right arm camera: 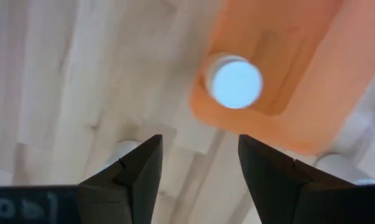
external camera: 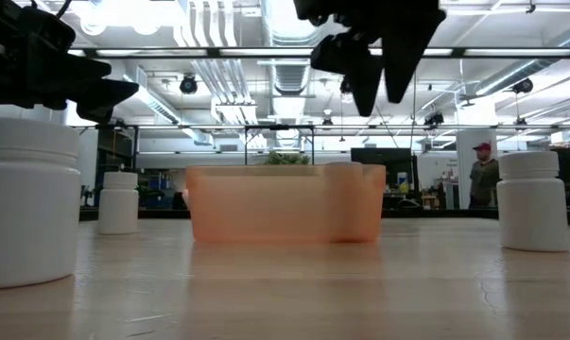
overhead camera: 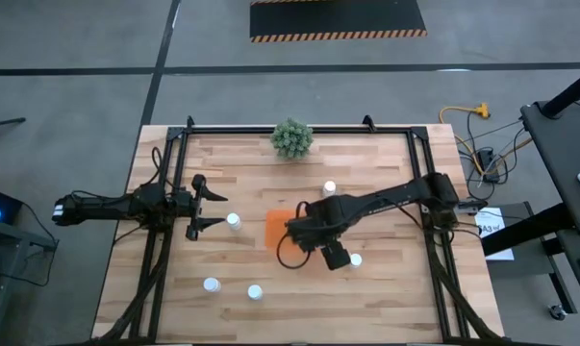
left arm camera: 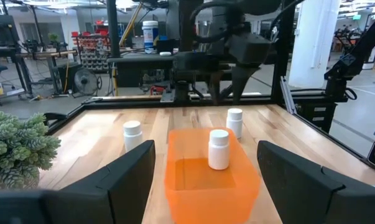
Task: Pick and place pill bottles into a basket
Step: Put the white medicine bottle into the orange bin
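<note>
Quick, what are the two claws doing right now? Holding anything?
Left gripper: open, holding nothing, near a pill bottle.
Right gripper: open, empty, above the orange basket.

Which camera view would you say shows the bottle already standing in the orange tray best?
The left wrist view: the bottle stands upright in the orange tray, seen whole from the side. The right wrist view shows only its cap from above. In the high view the right arm hides it; in the low view I cannot make it out.
</note>
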`<act>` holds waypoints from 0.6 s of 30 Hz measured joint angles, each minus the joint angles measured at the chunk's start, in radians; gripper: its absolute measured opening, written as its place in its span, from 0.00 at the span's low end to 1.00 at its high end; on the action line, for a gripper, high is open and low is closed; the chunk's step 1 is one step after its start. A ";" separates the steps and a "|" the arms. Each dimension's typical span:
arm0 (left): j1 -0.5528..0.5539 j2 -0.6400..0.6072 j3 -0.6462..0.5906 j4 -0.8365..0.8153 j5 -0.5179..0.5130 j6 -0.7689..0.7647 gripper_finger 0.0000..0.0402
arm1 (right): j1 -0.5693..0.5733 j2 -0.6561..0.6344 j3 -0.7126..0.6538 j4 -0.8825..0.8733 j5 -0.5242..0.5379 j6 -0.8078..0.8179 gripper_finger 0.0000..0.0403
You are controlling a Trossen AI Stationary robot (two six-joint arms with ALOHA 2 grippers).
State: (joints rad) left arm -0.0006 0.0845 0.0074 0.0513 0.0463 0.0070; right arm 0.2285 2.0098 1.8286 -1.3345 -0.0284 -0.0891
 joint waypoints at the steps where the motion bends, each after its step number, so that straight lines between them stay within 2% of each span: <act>1: 0.000 0.000 0.000 0.000 0.000 0.000 0.66 | 0.012 0.000 0.000 0.001 -0.001 0.014 0.50; 12: 0.000 0.000 0.000 0.000 0.000 0.000 0.66 | 0.143 -0.012 -0.024 0.007 -0.006 0.083 0.50; 18: 0.000 0.000 0.000 0.001 0.000 0.000 0.66 | 0.164 -0.097 -0.152 0.099 -0.006 0.127 0.50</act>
State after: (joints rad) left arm -0.0010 0.0849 0.0076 0.0523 0.0461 0.0069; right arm 0.3923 1.9124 1.6770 -1.2356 -0.0340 0.0378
